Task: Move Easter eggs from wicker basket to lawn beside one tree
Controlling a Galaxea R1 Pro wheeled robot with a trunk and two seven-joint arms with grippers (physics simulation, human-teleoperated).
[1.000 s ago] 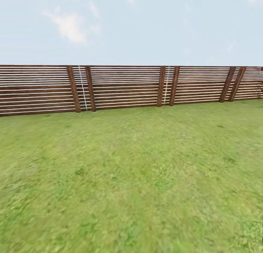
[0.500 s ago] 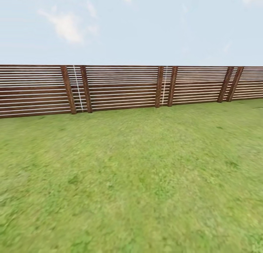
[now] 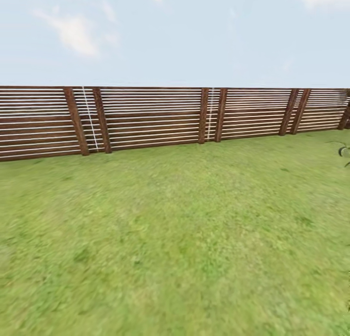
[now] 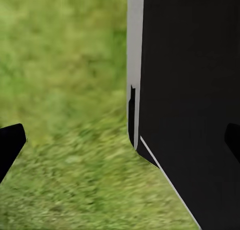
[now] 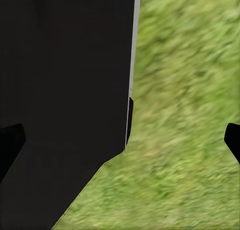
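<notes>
The lawn [image 3: 175, 239] spreads as mottled green grass from my feet to a fence. The Easter eggs, the wicker basket and the tree are out of view. In the left wrist view, my left gripper [image 4: 120, 142] is open, its dark fingertips [image 4: 10, 144] far apart over grass, with nothing between them. In the right wrist view, my right gripper [image 5: 120, 140] is open too, fingertips [image 5: 233, 139] wide apart and empty. Both hang beside my black base panel [image 4: 190, 100].
A brown slatted wooden fence [image 3: 150, 117] runs across the far edge of the grass under a pale sky. A few green leaves [image 3: 344, 151] poke in at the right edge. Open grass lies between me and the fence.
The whole head view has swung to the right, so the fence posts sit further left. Green leaves have come into the picture at the right edge.
</notes>
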